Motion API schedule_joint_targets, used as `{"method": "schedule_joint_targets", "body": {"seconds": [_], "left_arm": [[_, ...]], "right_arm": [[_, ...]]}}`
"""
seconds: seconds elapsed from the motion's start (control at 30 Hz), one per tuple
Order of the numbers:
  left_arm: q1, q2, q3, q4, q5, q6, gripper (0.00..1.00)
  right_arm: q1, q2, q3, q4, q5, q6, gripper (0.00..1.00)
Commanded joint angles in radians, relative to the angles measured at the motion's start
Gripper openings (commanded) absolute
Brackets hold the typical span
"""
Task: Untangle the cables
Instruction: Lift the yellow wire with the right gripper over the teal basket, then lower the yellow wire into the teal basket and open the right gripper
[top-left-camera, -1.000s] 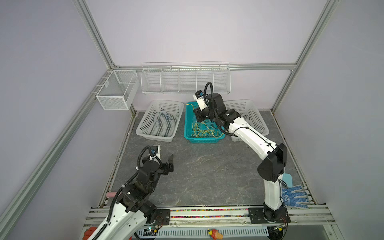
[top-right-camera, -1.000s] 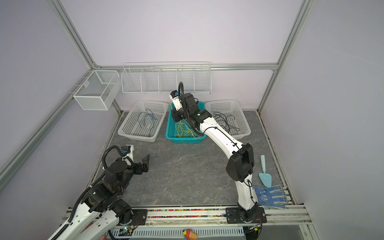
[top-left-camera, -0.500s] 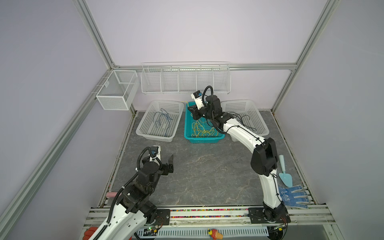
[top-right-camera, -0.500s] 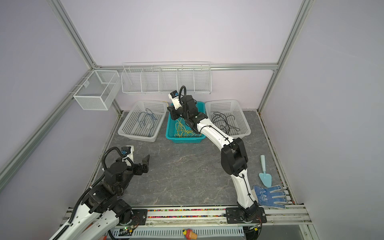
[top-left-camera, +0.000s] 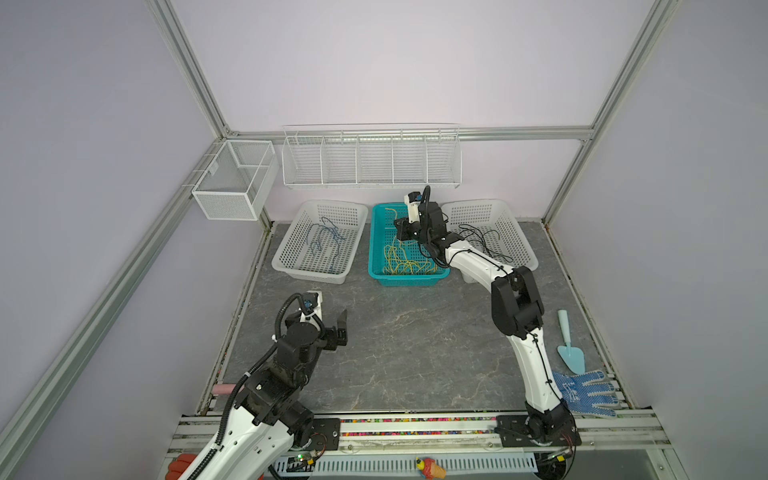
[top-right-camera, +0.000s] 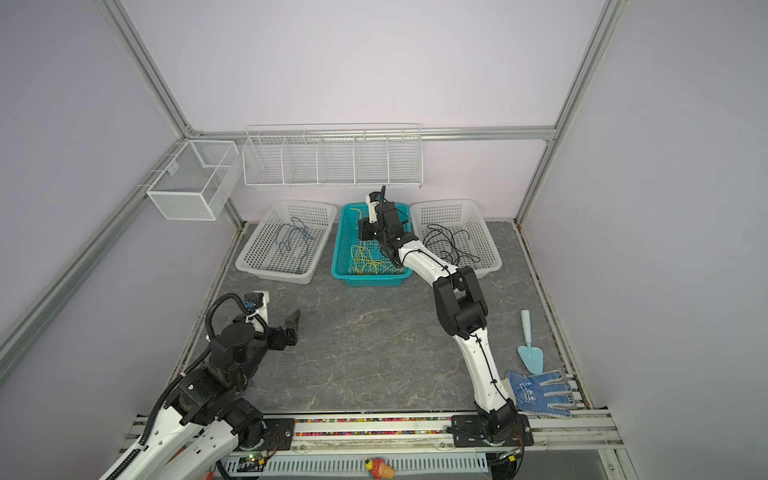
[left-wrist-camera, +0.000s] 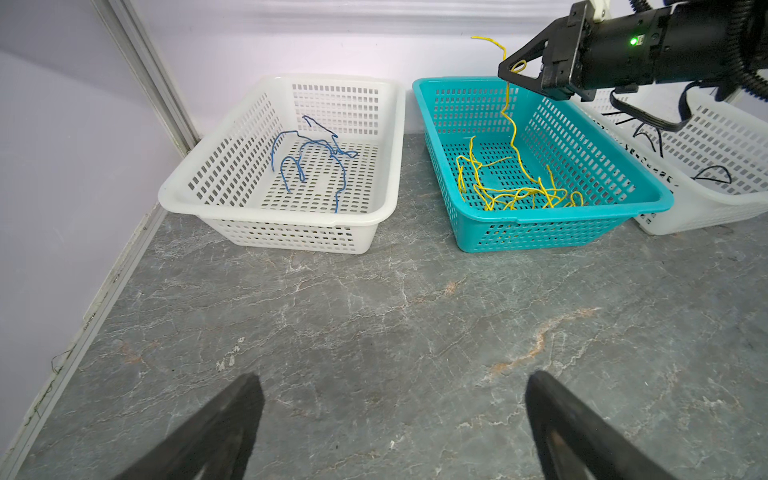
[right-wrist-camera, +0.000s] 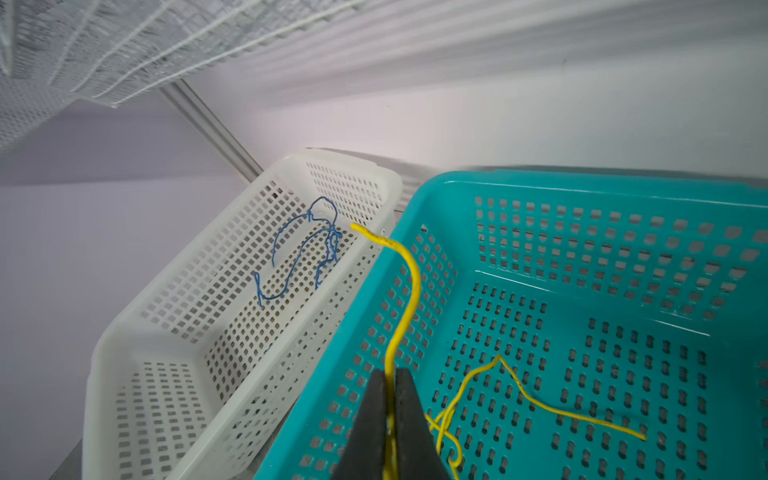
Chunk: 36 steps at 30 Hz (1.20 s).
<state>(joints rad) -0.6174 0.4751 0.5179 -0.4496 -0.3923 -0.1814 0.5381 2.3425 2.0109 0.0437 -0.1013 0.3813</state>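
Note:
Yellow cables (top-left-camera: 405, 262) lie tangled in the teal basket (top-left-camera: 409, 280). Above that basket my right gripper (right-wrist-camera: 390, 374) is shut on one yellow cable (right-wrist-camera: 409, 299). This cable's short end sticks out past the fingers, and its long end hangs down into the pile (left-wrist-camera: 515, 195). Blue cables (top-left-camera: 326, 239) lie in the left white basket (top-left-camera: 307, 274), and black cables (top-left-camera: 478, 239) in the right white basket (top-left-camera: 523, 249). My left gripper (left-wrist-camera: 395, 378) is open over bare table near the front left, with nothing between its fingers.
A white wire rack (top-left-camera: 370, 158) hangs on the back wall just above the baskets, and a mesh box (top-left-camera: 232, 183) on the left frame. A pale blue trowel (top-left-camera: 569, 345) and a blue dotted glove (top-left-camera: 586, 392) lie at the front right. The table (top-left-camera: 415, 345) is grey marble.
The right arm's elbow has swung left, while its gripper has stayed over the teal basket, still shut on the yellow cable. The left arm has barely moved.

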Motion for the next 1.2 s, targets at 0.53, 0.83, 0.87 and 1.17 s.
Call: {"method": "schedule_joint_targets", "body": {"seconds": [0.53,0.83,0.87,1.17], "left_arm": [[0.016,0.012,-0.006,0.02,0.018,0.011,0.99],[0.017,0.01,-0.007,0.02,0.018,0.014,0.99],[0.017,0.01,-0.007,0.02,0.018,0.013,0.99],[0.017,0.012,-0.008,0.019,0.003,0.008,0.99]], "right_arm": [[-0.019,0.074,0.203,-0.361,0.093,0.018,0.25],[-0.017,-0.062,0.135,-0.356,0.087,0.007,0.55],[-0.018,-0.096,0.102,-0.344,0.077,-0.002,0.59],[-0.006,-0.507,-0.363,-0.161,0.173,-0.126,0.97]]}}
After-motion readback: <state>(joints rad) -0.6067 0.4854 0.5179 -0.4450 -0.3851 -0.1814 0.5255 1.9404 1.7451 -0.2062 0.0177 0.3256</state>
